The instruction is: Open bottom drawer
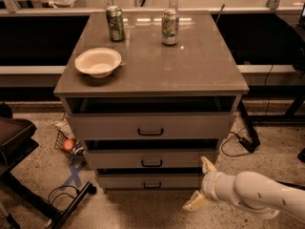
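The bottom drawer [147, 181] is the lowest of three light grey drawer fronts in the cabinet, with a small black bar handle [152, 185]. Its front sits about flush under the middle drawer [151, 159]. My gripper [200, 184] comes in from the lower right on a white arm. Its two pale fingers are spread wide, one fingertip [206, 163] up by the cabinet's right front corner and the other low near the floor. It is open with nothing held, to the right of the bottom drawer's handle.
On the cabinet top stand a white bowl [97, 61] and two cans [115, 23] [169, 26]. A black chair base [28, 185] and cables lie on the floor at left. More cables [243, 142] trail at right. A shelf runs behind.
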`<move>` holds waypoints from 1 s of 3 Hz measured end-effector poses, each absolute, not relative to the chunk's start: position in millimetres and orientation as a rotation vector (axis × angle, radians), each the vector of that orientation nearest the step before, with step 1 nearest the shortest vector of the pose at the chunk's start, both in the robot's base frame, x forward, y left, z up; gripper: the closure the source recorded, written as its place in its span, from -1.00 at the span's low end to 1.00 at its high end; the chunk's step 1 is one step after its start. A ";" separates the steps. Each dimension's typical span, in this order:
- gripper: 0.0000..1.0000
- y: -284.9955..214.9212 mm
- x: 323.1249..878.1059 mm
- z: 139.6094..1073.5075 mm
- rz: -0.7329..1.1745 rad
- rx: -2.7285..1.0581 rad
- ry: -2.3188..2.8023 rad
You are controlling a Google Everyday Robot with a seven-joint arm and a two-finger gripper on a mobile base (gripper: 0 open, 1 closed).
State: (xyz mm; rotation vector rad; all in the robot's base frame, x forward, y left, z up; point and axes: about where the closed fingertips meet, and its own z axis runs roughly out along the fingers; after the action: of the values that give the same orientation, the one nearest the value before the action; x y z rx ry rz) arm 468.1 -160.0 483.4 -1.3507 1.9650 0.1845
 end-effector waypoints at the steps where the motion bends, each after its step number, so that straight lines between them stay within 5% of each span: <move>1: -1.00 -134.9 480.2 440.5 0.262 -1.388 1.970; 3: -1.00 -98.4 488.4 388.2 0.381 -1.402 1.975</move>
State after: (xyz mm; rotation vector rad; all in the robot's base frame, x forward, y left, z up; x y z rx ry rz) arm 488.4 -98.4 388.2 -1.4024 1.9749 0.3814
